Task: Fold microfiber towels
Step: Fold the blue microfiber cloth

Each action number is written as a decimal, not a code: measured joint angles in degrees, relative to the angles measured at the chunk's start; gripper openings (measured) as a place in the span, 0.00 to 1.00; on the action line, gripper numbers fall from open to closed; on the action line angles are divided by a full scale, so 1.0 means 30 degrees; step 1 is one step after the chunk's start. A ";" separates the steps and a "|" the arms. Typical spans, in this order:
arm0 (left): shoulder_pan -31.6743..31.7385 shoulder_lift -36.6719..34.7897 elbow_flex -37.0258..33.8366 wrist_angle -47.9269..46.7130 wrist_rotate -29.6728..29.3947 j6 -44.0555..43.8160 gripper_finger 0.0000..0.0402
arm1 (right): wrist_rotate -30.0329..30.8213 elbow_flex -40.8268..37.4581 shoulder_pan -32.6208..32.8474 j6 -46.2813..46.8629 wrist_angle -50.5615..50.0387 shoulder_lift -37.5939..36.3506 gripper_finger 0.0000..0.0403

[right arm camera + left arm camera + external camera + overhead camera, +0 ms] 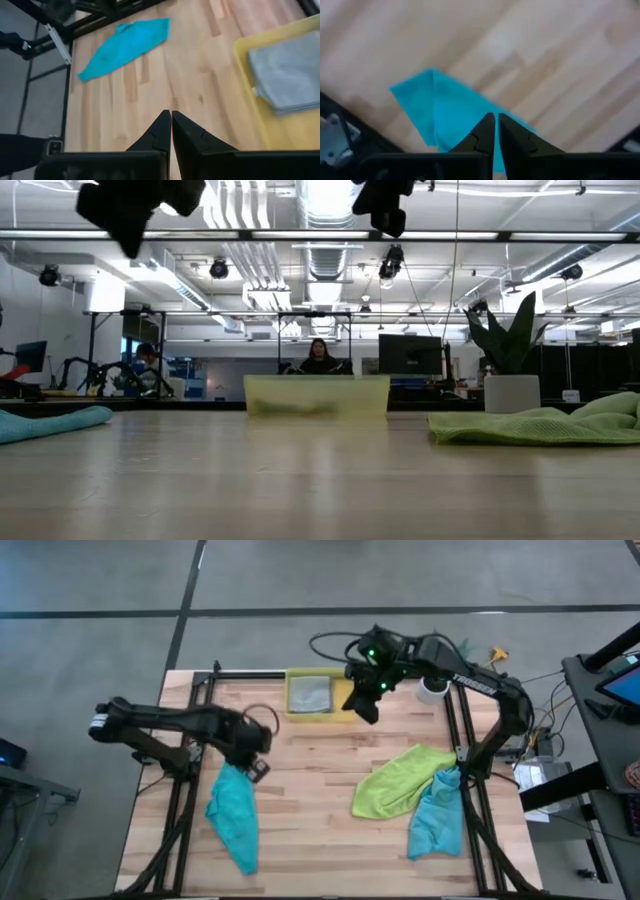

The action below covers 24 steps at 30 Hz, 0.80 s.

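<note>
- From my remote station I see the left gripper (pixel 258 769) above the near-left part of the light wooden slatted table (pixel 320 755), over the top end of a crumpled teal-turquoise microfiber towel (pixel 233 815).
- In the left wrist view its dark fingers (pixel 485 132) stand almost together with a thin slit between them; I cannot tell whether they pinch the cloth, which shows just beyond the tips (pixel 440 112).
- The right gripper (pixel 364 706) hangs over the far centre of the table, just beside the yellow translucent plastic bin (pixel 296 712). Its fingers (pixel 161 131) are pressed together with nothing between them.
- A folded light grey microfiber towel (pixel 311 693) lies inside the bin; the right wrist view shows it flat on the bin floor (pixel 285 70).
- The larger lime green microfiber towel (pixel 400 780) lies rumpled on the near-right part of the table.
- A second teal-turquoise microfiber towel (pixel 438 815) lies bunched against the green one at its right end, touching it.
- In the low view both grippers are raised clear of the tabletop, and a person (pixel 320 356) sits in the room behind the bin.
</note>
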 joint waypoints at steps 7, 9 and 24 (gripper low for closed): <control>-0.1320 0.1814 -0.1753 -0.0856 0.1474 -0.0073 0.27 | -0.0022 -0.2201 0.1320 0.2229 0.3234 -0.1488 0.03; -0.1455 0.2090 -0.2829 -0.0931 0.1871 -0.0497 0.35 | -0.0009 -0.2499 0.1464 0.2418 0.3392 -0.1805 0.03; -0.2336 -0.2413 -1.0916 0.3302 0.2852 -0.6466 0.59 | 0.1619 -0.3775 0.1573 0.6816 0.5468 -0.2572 0.03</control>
